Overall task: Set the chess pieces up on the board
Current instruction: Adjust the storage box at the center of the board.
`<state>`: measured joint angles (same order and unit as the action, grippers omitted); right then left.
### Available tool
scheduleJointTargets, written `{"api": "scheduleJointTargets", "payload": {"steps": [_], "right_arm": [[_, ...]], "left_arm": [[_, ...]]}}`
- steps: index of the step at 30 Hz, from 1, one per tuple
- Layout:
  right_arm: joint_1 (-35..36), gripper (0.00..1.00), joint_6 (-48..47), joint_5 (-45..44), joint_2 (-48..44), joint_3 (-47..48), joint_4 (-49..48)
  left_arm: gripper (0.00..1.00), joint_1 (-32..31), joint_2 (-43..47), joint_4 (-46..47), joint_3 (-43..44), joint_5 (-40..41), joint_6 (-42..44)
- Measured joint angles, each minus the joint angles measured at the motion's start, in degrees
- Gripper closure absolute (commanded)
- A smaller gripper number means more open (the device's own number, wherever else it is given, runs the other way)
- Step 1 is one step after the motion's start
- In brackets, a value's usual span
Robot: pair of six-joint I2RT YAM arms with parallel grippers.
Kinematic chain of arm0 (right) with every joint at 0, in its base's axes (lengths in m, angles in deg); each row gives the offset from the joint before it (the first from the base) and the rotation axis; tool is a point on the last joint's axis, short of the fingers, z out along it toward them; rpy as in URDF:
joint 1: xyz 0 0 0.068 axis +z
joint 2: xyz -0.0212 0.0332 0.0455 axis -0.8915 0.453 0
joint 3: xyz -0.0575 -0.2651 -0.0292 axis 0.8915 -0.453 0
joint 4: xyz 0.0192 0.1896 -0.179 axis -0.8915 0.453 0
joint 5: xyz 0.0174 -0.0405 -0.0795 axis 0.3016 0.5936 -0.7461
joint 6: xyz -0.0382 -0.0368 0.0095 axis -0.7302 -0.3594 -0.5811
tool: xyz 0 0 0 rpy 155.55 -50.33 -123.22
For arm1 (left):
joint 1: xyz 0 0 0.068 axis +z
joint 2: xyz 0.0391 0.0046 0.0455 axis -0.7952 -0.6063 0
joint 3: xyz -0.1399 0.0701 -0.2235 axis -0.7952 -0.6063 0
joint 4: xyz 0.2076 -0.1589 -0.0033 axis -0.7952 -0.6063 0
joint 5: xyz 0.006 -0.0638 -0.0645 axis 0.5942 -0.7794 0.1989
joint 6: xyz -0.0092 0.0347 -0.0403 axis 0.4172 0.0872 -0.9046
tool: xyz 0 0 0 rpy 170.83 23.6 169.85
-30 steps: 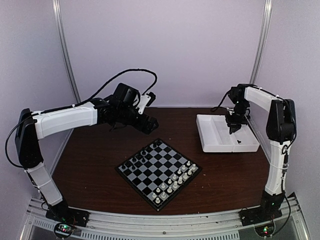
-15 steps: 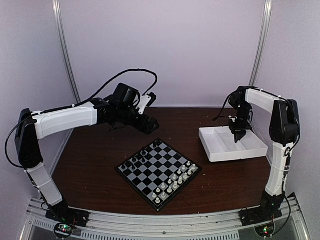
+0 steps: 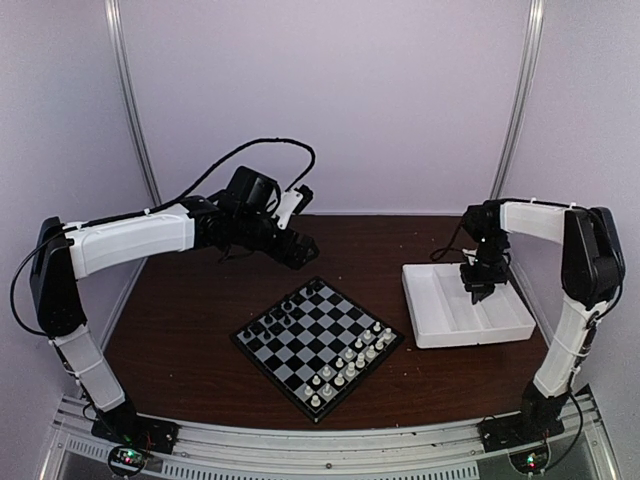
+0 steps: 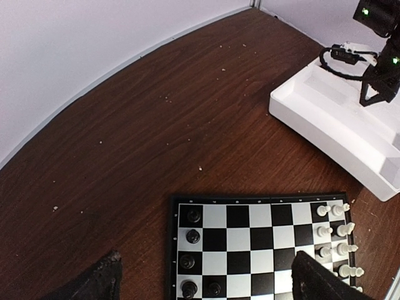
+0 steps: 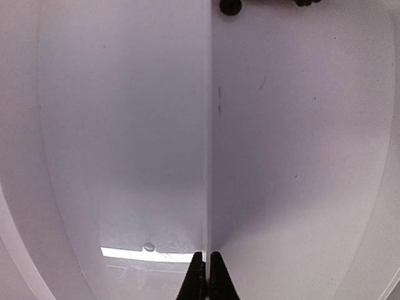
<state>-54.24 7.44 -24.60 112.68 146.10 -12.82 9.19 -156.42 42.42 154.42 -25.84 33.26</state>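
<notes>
The board (image 3: 310, 331) lies at mid-table, turned diamond-wise. Several black chess pieces (image 3: 270, 322) stand along its left edge, and they show in the left wrist view (image 4: 193, 236) on the board (image 4: 250, 244). My left gripper (image 3: 305, 248) hovers beyond the board's far corner, open (image 4: 209, 281), with nothing between its fingers (image 4: 100, 284). My right gripper (image 3: 478, 290) is down inside the white tray (image 3: 440, 325). It is shut (image 5: 207, 269) on the tray's thin middle divider (image 5: 208, 125). Two black chess pieces (image 5: 230, 6) lie at the tray's far end.
White chessmen (image 3: 350, 365) fill the board's near-right edge and show in the left wrist view (image 4: 334, 231). The white tray (image 4: 325, 112) sits to the right of the board, with brown table between them. The enclosure's walls stand close behind and at both sides.
The right gripper, pinching the divider, has dragged the white tray toward the near edge and slightly right. The tray has turned a little. The left arm has stayed still.
</notes>
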Motion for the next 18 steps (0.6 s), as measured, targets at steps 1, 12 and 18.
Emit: {"api": "scheduleJointTargets", "payload": {"steps": [1,12,18], "right_arm": [[0.0,1.00,0.3,-0.2,-0.8,-2.6,-2.1],[4.1,0.66,2.5,-2.6,-1.3,-11.7,-17.2],[4.7,0.59,3.0,-3.9,-5.1,-12.8,-19.2]], "left_arm": [[0.06,0.0,0.0,0.0,0.0,0.0,0.0],[0.06,0.0,0.0,0.0,0.0,0.0,0.0],[0.06,0.0,0.0,-0.2,0.0,0.0,0.0]]}}
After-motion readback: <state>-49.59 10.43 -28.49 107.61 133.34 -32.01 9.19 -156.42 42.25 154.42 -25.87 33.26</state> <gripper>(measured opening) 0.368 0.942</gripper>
